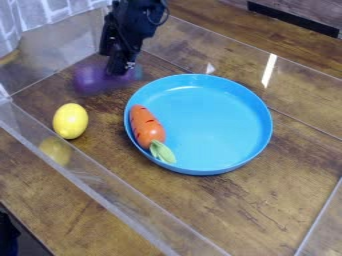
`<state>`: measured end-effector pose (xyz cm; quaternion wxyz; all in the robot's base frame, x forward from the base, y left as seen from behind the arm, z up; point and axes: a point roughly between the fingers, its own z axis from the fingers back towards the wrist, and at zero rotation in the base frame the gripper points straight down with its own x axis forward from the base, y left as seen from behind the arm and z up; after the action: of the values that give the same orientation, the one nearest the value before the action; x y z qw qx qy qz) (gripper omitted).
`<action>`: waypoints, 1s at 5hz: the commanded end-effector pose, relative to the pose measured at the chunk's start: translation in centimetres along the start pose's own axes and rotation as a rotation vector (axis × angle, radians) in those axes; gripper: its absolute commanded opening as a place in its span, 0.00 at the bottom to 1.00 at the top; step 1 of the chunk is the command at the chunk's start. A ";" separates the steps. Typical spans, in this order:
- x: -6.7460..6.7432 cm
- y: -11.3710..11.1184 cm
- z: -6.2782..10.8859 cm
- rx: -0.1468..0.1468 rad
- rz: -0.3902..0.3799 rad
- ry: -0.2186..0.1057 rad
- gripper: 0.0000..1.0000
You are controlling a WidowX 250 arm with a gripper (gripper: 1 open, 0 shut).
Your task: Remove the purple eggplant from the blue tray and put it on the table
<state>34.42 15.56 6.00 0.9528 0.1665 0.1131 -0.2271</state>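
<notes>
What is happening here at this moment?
A robot arm is moving a toy eggplant beside the blue tray. The eggplant is a blurred purple shape over the table, left of the tray and just below the gripper; whether the gripper grips it I cannot tell. A carrot lies in the tray, a lemon outside.
</notes>
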 end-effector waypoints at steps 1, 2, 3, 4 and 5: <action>-0.5 1.0 1.2 0.029 0.026 -0.026 1.00; -0.6 1.0 1.4 0.027 0.036 -0.031 1.00; -0.7 0.9 1.4 0.022 0.043 -0.036 1.00; -0.8 0.8 1.4 0.019 0.046 -0.039 1.00; -0.9 0.7 1.4 0.017 0.049 -0.043 1.00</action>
<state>34.13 15.28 5.49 0.9557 0.1573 0.1125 -0.2217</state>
